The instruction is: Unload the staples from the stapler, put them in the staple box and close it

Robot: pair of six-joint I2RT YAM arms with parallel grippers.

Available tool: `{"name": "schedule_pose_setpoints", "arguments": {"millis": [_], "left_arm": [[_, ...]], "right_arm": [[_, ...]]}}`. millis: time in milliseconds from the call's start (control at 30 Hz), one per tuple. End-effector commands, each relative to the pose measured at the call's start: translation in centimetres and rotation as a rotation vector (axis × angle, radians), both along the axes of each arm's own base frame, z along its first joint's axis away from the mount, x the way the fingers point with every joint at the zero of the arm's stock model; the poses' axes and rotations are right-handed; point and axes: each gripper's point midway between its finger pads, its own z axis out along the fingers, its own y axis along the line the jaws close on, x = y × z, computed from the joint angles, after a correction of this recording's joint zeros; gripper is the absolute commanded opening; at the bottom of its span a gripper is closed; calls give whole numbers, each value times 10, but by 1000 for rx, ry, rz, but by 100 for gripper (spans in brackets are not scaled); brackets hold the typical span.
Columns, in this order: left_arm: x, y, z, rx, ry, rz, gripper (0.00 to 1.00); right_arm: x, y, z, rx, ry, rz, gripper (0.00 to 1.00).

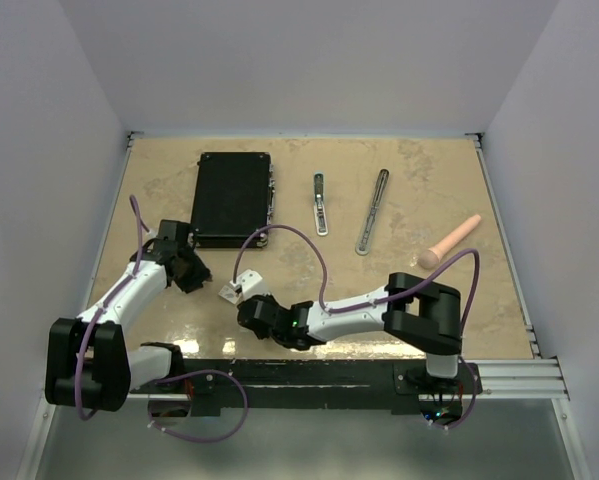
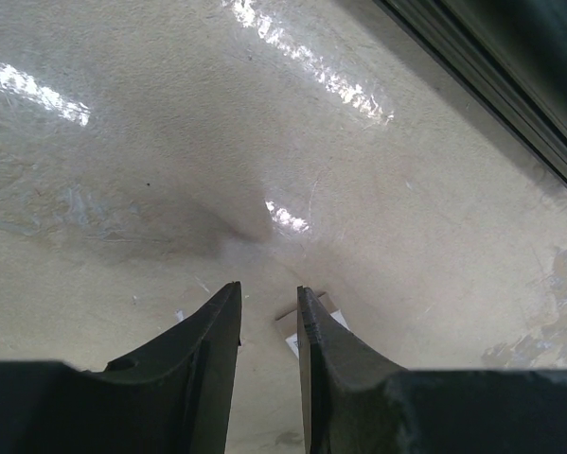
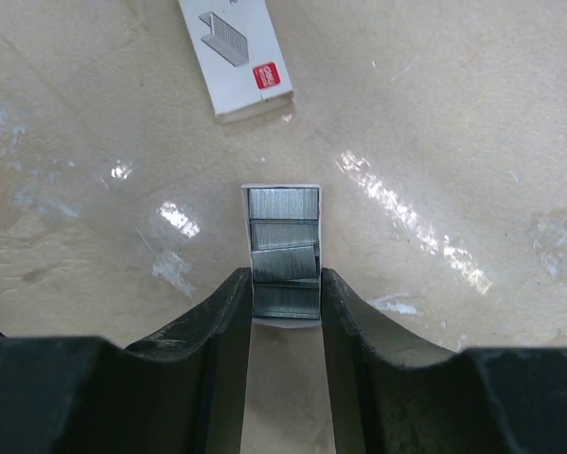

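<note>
If the right gripper (image 3: 283,276), clamped on the open tray (image 3: 283,322), tips it, the staples (image 3: 283,232) inside could slide out; one block sits crooked. The left gripper (image 2: 269,298) is a little apart, holding nothing. The stapler (image 1: 320,203) lies far away on the surface (image 1: 419,180).

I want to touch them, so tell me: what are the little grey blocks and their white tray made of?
The staples look like metal: silvery grey and shiny, with fine lines where thin wires sit side by side. The tray under them seems to be thin white cardboard, dull with flat edges, though it could be plastic.
</note>
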Motion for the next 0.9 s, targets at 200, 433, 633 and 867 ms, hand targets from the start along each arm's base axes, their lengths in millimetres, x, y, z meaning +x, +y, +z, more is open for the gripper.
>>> {"name": "schedule_pose_setpoints", "arguments": {"millis": [200, 433, 633, 867], "left_arm": [[-5, -9, 1, -68, -6, -10, 34], [-7, -9, 0, -65, 1, -5, 34], [-8, -9, -3, -68, 11, -3, 33], [-8, -10, -4, -74, 13, -9, 33]], "right_arm": [[16, 30, 11, 1, -66, 13, 39], [19, 27, 10, -26, -74, -1, 38], [26, 25, 12, -28, -74, -20, 35], [29, 26, 13, -26, -82, -8, 35]]}}
